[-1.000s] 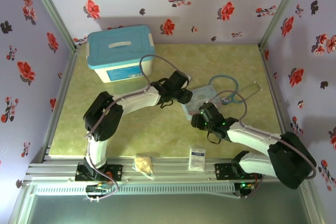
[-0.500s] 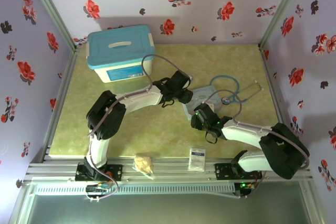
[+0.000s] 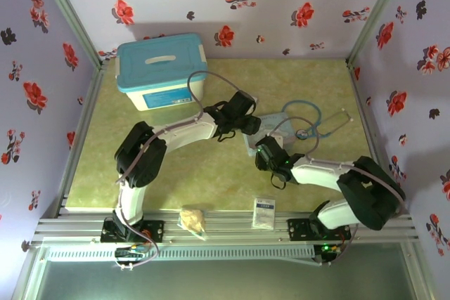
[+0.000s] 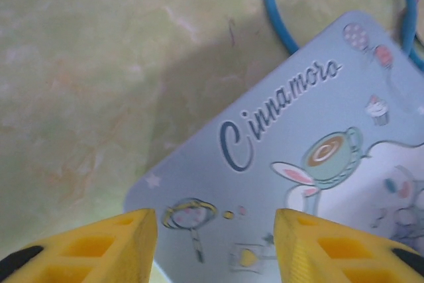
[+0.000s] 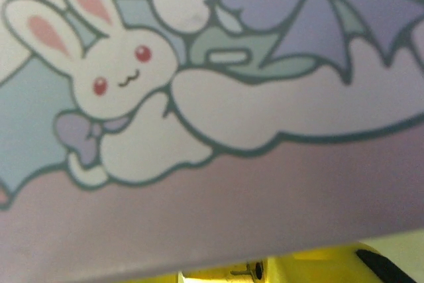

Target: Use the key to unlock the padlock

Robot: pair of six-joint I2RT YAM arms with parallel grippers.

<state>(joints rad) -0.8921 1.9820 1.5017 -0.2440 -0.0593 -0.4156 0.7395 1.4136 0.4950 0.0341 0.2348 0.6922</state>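
Over the tin [image 4: 318,164], left hand [image 4: 213,230] half open; right hand [image 3: 264,151] close, gap unreadable.

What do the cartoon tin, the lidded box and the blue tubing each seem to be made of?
The tin looks like thin printed metal, satin, its lettering seemingly embossed. The box is probably moulded plastic: smooth surfaces, rounded corners, even colour. The tubing seems to be rubber or soft plastic, bending in a loose loop.

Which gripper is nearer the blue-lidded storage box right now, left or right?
Left. The left gripper hangs over a corner of the cartoon tin, to the near right of the storage box. The right gripper sits at the tin's near edge, farther from the box.
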